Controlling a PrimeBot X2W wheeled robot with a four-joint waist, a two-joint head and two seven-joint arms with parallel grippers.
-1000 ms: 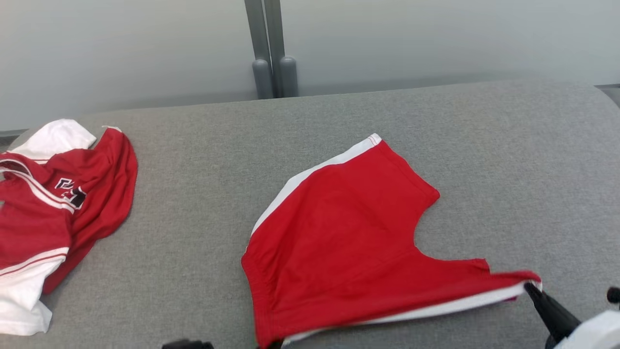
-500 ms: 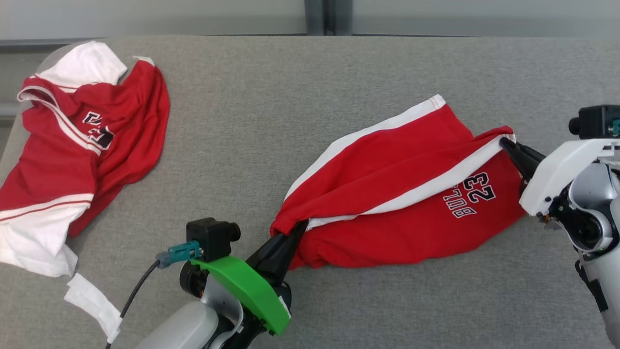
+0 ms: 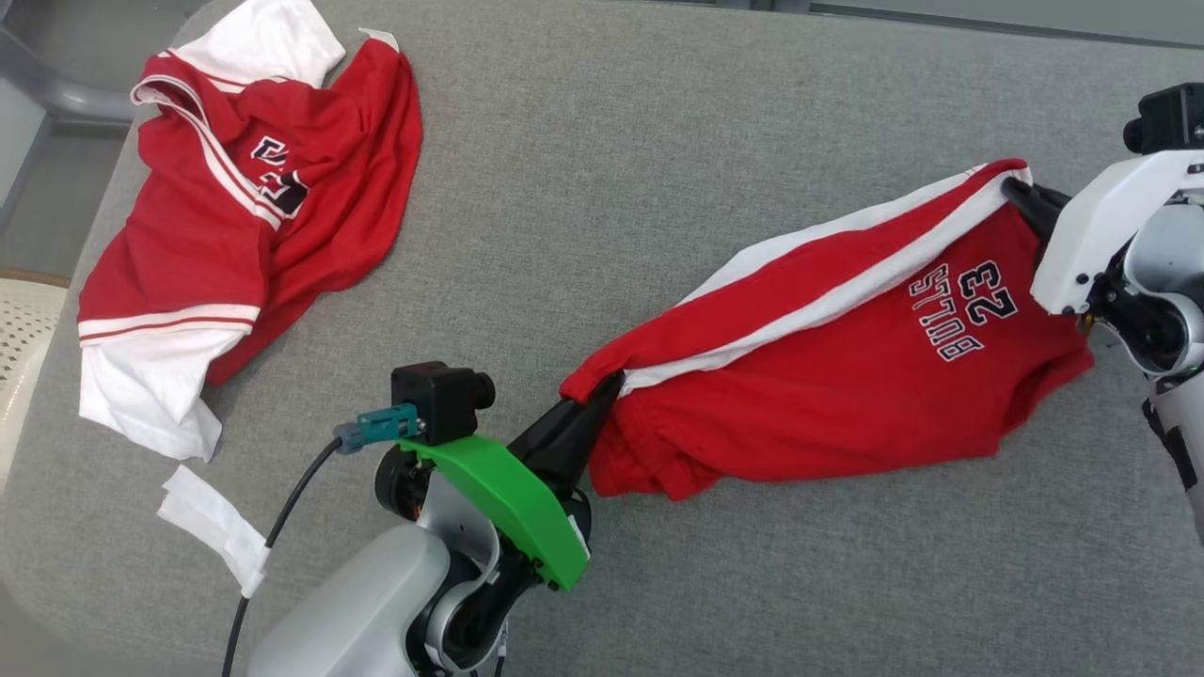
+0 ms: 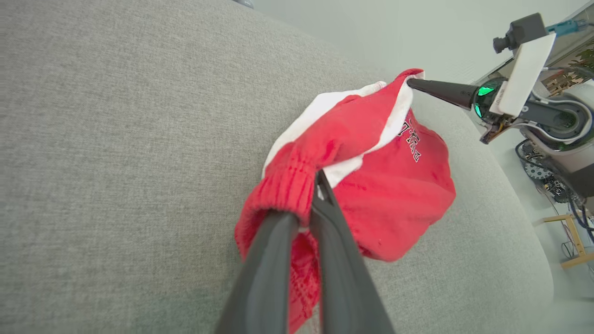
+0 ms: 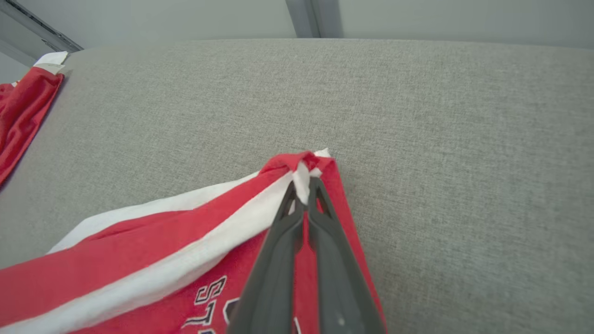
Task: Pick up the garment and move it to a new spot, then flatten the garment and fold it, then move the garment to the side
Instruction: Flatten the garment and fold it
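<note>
The garment (image 3: 828,376) is a pair of red shorts with white side stripes and "BULLS 23" printed on it, hanging stretched between my two grippers above the grey surface. My left gripper (image 3: 607,387) is shut on its ribbed waistband corner (image 4: 297,185) at the lower middle. My right gripper (image 3: 1014,188) is shut on the opposite hem corner (image 5: 304,169) at the right. The lower fabric sags and touches the cushion. In the left wrist view the right gripper (image 4: 410,82) pinches the far tip of the shorts.
A second red and white jersey (image 3: 235,216) lies crumpled at the far left of the grey padded surface (image 3: 583,141). A white scrap (image 3: 212,527) lies below it beside my left arm's cable. The surface's left edge drops off near a pale chair (image 3: 23,329).
The camera tilted down and shifted. Both grippers have carried the held edge of the shorts toward the back and folded them over, so the printed side now faces up; the garment has drifted rightward.
</note>
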